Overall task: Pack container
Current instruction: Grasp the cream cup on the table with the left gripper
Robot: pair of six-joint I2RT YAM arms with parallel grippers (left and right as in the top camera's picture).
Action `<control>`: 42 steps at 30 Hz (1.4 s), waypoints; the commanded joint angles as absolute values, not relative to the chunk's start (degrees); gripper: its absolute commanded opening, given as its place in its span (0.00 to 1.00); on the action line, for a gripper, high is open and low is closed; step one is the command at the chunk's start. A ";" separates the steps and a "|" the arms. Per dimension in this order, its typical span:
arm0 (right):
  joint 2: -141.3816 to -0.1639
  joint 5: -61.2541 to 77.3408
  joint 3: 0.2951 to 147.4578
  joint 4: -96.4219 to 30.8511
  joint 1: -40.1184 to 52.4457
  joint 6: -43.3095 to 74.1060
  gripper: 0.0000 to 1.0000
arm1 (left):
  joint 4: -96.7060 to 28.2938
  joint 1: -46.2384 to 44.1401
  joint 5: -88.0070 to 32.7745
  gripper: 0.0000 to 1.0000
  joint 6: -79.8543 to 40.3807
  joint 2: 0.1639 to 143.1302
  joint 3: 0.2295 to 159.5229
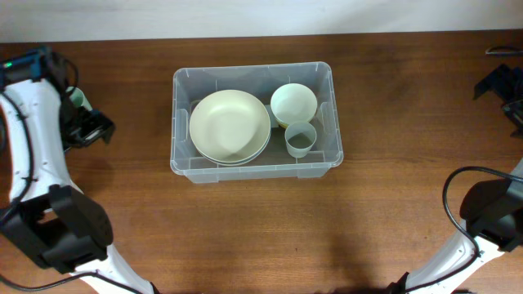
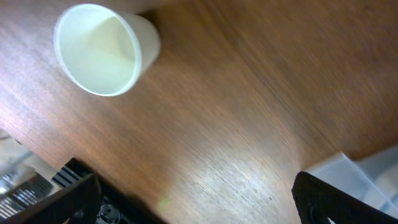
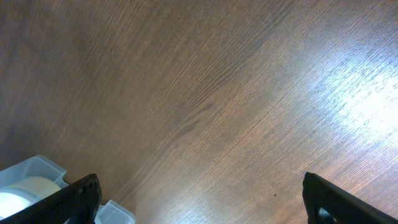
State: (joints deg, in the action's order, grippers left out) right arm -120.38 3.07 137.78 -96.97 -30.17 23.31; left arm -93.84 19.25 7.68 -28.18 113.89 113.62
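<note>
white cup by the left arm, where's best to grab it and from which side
Pinch the rim of the white cup from above, one finger inside the mouth and one outside the wall. It looks upright on the table with its wide mouth open. The left gripper is open and nearest.

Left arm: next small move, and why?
Probably shift the left claw over the white cup and lower around it. The claw is open and empty, and the cup stands on the table outside the container, which already holds plates, a bowl and a grey cup.
</note>
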 commanded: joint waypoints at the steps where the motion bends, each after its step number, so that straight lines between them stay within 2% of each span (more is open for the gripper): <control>1: -120.16 3.20 137.78 -97.10 -30.02 22.94 0.99 | -92.92 22.20 7.66 0.99 -29.52 113.01 112.42; 15: -120.16 3.20 137.78 -97.08 -30.02 22.94 0.99 | -74.89 24.08 4.58 1.00 -28.67 112.88 99.90; 26: -120.16 3.20 137.78 -97.10 -30.02 22.94 0.99 | -75.48 26.83 11.03 0.99 -28.62 112.88 99.35; 34: -120.16 3.20 137.78 -97.10 -30.02 22.94 0.99 | -75.13 28.73 10.76 0.99 -26.02 112.88 99.29; 42: -120.16 3.20 137.78 -97.10 -30.02 22.94 0.99 | -69.43 28.67 9.17 0.99 -25.80 112.90 94.21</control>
